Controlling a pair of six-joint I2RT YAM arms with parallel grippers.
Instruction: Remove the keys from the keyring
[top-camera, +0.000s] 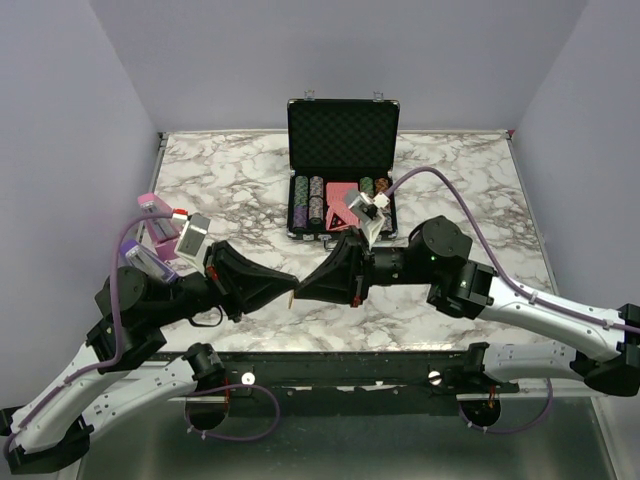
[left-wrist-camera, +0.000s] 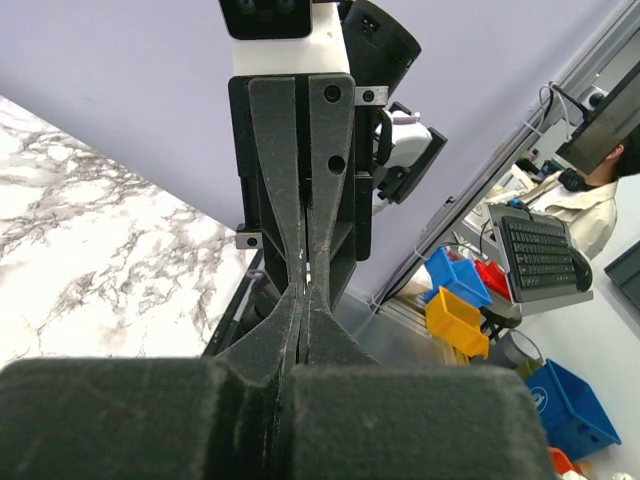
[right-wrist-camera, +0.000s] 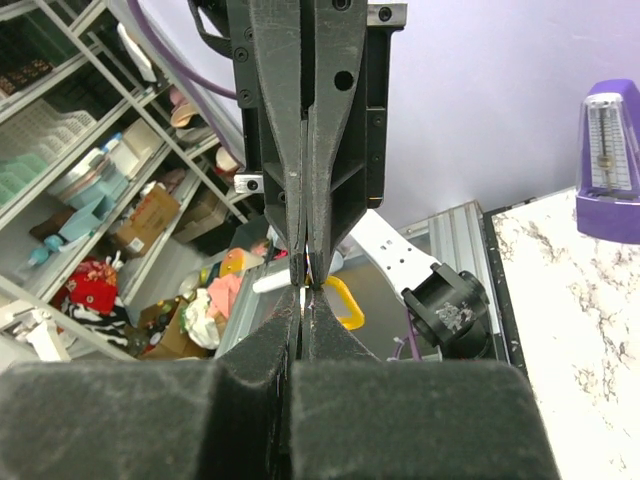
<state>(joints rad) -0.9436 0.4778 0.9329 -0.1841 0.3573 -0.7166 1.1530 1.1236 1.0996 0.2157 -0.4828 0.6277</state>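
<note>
My two grippers meet tip to tip, high above the marble table (top-camera: 480, 190) near its front edge. The left gripper (top-camera: 287, 285) and the right gripper (top-camera: 303, 291) are both shut. In the right wrist view the yellow keyring (right-wrist-camera: 354, 312) loops out beside the point where the tips meet, from the tip of the left gripper (right-wrist-camera: 305, 272). A thin pale sliver, one of the keys (right-wrist-camera: 302, 298), shows between the tips of the right gripper (right-wrist-camera: 305, 303). In the left wrist view the left gripper (left-wrist-camera: 303, 290) is pressed shut, and its fingers hide the keyring.
An open black chip case (top-camera: 343, 135) with poker chips stands at the back centre. A purple metronome (right-wrist-camera: 610, 160) and pink and white items (top-camera: 160, 222) stand at the left edge. Shelves and bins lie beyond the table.
</note>
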